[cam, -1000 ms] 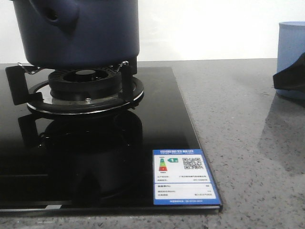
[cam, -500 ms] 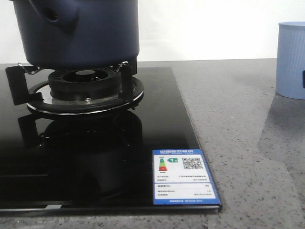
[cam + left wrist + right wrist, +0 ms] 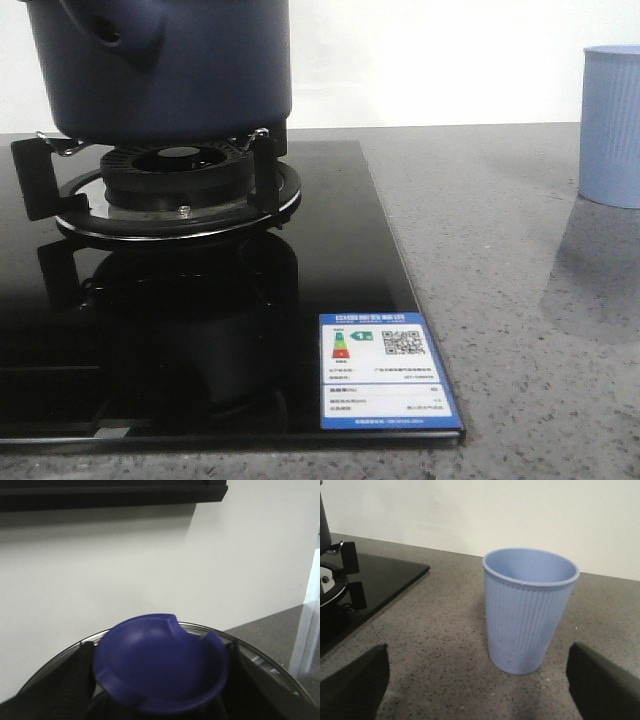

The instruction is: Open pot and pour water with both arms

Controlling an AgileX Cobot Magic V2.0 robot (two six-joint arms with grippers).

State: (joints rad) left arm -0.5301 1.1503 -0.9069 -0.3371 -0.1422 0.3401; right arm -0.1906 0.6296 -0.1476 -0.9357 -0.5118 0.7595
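Note:
The navy-blue pot (image 3: 170, 70) stands on the gas burner (image 3: 180, 180) at the far left of the front view; its top is cut off by the frame. In the left wrist view my left gripper (image 3: 160, 685) is shut on the lid's round blue knob (image 3: 160, 660), with a black finger on each side. The lid's metal rim (image 3: 250, 647) curves behind the knob. Whether the lid rests on the pot is hidden. The light blue ribbed cup (image 3: 529, 610) stands upright and empty on the counter. My right gripper (image 3: 480, 690) is wide open, just short of the cup.
The black glass hob (image 3: 330, 260) has a blue label (image 3: 385, 370) at its front right corner. The grey speckled counter (image 3: 500, 300) lies between the hob and the cup (image 3: 612, 125). A white wall is behind. A black shelf (image 3: 110, 495) hangs overhead.
The black finger of my right gripper that showed by the cup at the front view's right edge has moved out of that view. The pot and the cup have not moved.

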